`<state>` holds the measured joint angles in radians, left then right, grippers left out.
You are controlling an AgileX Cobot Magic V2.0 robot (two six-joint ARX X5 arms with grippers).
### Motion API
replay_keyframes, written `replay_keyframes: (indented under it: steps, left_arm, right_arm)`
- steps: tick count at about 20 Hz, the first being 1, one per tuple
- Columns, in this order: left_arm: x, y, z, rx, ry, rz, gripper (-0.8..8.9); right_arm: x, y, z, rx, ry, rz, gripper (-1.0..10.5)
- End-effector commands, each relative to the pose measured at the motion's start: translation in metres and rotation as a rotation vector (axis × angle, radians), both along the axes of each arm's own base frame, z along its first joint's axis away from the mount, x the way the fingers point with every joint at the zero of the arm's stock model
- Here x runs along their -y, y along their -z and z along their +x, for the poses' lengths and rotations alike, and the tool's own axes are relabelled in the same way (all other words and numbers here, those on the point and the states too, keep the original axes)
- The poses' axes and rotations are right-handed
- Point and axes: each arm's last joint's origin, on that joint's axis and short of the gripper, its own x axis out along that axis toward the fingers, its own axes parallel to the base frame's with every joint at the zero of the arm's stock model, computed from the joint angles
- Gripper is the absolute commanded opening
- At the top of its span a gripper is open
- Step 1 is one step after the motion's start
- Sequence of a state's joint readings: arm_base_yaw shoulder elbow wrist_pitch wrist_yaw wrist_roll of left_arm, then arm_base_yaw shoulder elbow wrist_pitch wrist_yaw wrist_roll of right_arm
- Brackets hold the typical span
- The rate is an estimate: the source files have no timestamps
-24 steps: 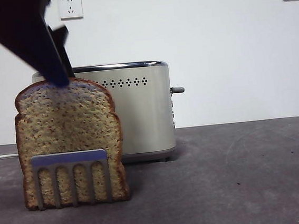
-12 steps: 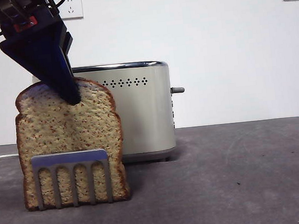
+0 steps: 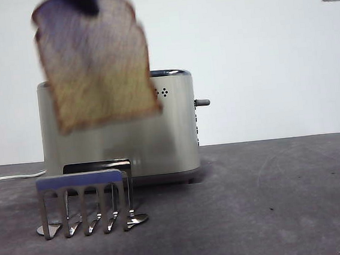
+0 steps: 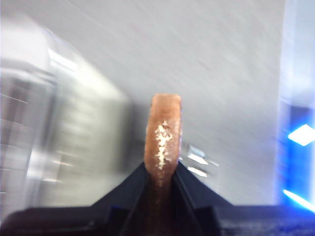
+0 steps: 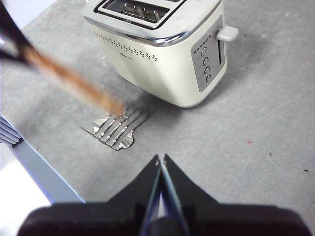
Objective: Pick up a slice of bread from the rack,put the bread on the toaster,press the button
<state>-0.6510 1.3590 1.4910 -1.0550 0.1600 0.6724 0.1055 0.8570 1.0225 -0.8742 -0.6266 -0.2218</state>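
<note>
bread [image 3: 94,62] up high, upper left of front view, clear of rack [image 3: 84,202], in front of toaster [image 3: 158,128]. left tool [image 4: 162,169] pinches its top crust. right tool [image 5: 161,164] shut, empty, waits. bread looks light, soft, crumbly: hold crust edge, gently. rack shiny steel. toaster smooth, boxy. bench [image 3: 273,202] grey, rough.

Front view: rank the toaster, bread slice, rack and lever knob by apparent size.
1. toaster
2. slice of bread, blurred, nearer the camera, so its rank is unsure
3. rack
4. button, smallest
</note>
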Motion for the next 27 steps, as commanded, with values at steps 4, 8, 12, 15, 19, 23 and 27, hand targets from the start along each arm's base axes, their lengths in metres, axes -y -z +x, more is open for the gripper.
replay_keyframes:
  steps: [4,8,12,15,19,23,27]
  left_arm:
    - [-0.009,-0.068,-0.005,0.337,-0.037,-0.001,-0.09]
    - [-0.013,-0.075,0.005,0.452,0.009,0.052,-0.09]
    - [-0.01,-0.059,0.03,0.426,0.02,0.129,-0.09]
    - [-0.006,-0.047,0.047,0.402,0.022,0.159,-0.09]
    - [-0.003,-0.032,0.066,0.361,0.027,0.197,-0.09]
    - [-0.001,-0.023,0.074,0.306,0.067,0.167,-0.09]
    - [-0.002,-0.018,0.073,0.261,0.07,0.184,-0.09]
  right_arm:
    - [0.0,-0.001,0.0,0.008,-0.009,-0.002,-0.1]
    - [-0.001,0.0,0.002,0.0,-0.009,-0.003,-0.1]
    - [-0.001,0.001,0.002,-0.003,-0.009,-0.002,-0.1]
    - [-0.001,0.001,0.002,-0.004,-0.009,-0.003,-0.1]
    - [-0.001,0.001,0.002,-0.006,-0.009,-0.003,-0.1]
    - [-0.001,0.001,0.002,-0.005,-0.009,-0.003,-0.1]
    - [-0.001,0.001,0.002,-0.005,-0.01,-0.003,-0.1]
